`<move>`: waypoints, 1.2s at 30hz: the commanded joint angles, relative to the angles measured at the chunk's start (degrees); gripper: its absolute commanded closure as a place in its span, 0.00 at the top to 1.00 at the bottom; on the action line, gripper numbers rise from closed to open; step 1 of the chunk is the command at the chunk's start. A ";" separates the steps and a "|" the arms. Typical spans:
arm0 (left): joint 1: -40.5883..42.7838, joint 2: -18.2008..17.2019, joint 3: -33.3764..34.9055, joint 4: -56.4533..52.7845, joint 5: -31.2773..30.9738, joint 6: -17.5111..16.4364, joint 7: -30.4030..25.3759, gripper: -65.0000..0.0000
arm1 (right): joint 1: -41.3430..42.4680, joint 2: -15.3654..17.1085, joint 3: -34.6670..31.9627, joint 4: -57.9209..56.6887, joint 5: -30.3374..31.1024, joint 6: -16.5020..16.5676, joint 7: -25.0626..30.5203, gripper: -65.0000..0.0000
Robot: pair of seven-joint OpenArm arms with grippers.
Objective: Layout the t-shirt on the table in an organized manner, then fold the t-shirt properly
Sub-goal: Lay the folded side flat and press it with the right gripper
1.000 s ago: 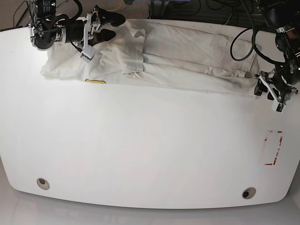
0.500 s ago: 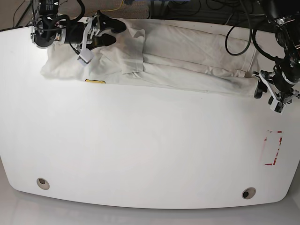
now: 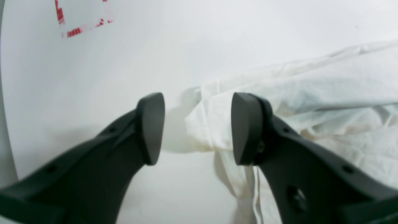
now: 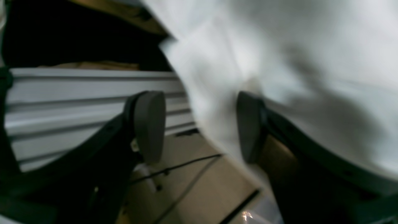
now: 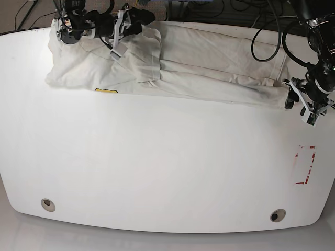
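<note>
Still early: t-shirt (image 5: 183, 65) lies bunched in a long crumpled strip along the far edge of the counter (image 5: 157, 167), not spread flat, no fold begun. Layout + all folds left, by my read. Left gripper (image 3: 194, 127): jaws wide apart, holding nothing, cloth corner just beyond the tips near the counter's right edge. Right gripper (image 4: 199, 124): jaws apart too, fabric by one fingertip, nothing clamped, at far edge, left of the middle.
</note>
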 commanded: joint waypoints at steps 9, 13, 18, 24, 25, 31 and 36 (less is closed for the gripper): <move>-0.67 -0.96 -0.50 0.96 -0.65 0.12 -1.12 0.49 | 2.57 -0.16 -5.06 -2.14 1.68 0.14 0.62 0.52; -0.76 -0.96 -0.50 0.96 -0.65 0.12 -1.12 0.49 | 3.72 0.28 -4.98 2.61 2.47 0.14 0.62 0.52; -0.67 -0.96 -0.50 1.31 -0.92 0.12 -1.12 0.49 | 3.80 3.62 -2.78 10.08 5.90 0.14 0.62 0.52; 0.47 -0.88 -0.14 2.36 -1.09 0.12 -1.12 0.49 | 4.07 4.76 5.75 12.28 6.34 0.14 0.62 0.51; 0.91 -0.88 -0.06 2.54 -1.09 0.12 -1.12 0.49 | 4.07 4.76 7.51 12.28 6.34 0.14 0.62 0.51; 3.64 4.22 -1.11 7.11 -0.74 0.12 -1.12 0.40 | 3.72 6.70 17.26 12.19 1.24 0.14 0.62 0.51; 8.12 9.15 -5.07 11.33 -0.74 0.12 -1.12 0.28 | 3.63 6.52 21.75 12.19 -4.65 0.14 0.62 0.37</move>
